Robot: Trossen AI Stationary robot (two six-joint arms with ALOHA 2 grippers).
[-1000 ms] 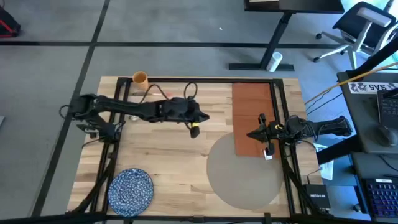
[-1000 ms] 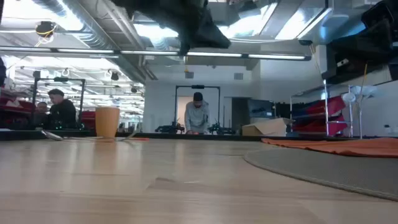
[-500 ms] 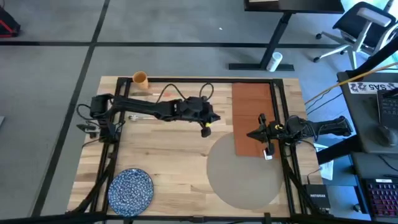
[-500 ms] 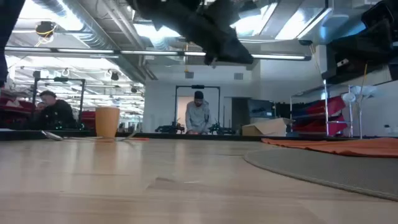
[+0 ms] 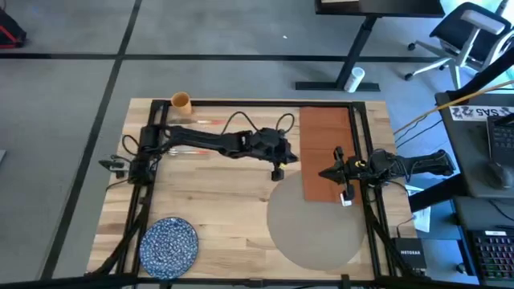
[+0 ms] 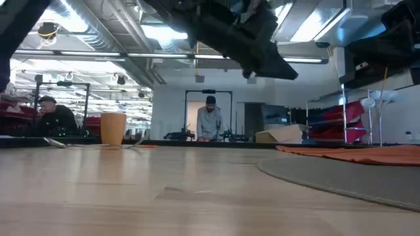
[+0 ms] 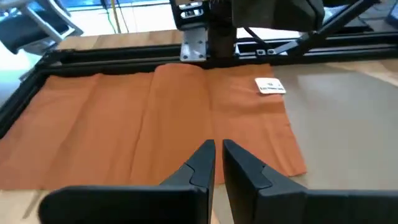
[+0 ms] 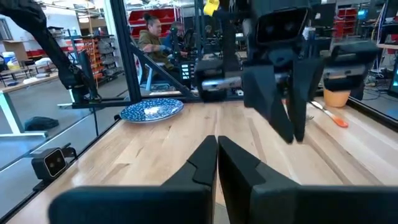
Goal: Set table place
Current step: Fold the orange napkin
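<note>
The place (image 5: pixel 316 221), a round grey-beige mat with no long axis, lies flat on the table (image 5: pixel 217 205) toward its right near corner, its far edge tucked under the rust-red napkin (image 5: pixel 325 148), whose long side runs from far to near. The left gripper (image 5: pixel 279 167), fingers nearly together and empty, has travelled rightward from mid-table and now hangs just off the mat's far left edge, beside the napkin. The right gripper (image 5: pixel 328 173), fingers together, waits over the napkin's near end.

placemat (image 5: pixel 317 218): 1
napkin (image 5: pixel 325 148): 1
plate (image 5: pixel 169 244): 1
cup (image 5: pixel 181 102): 1
arms: 2
</note>
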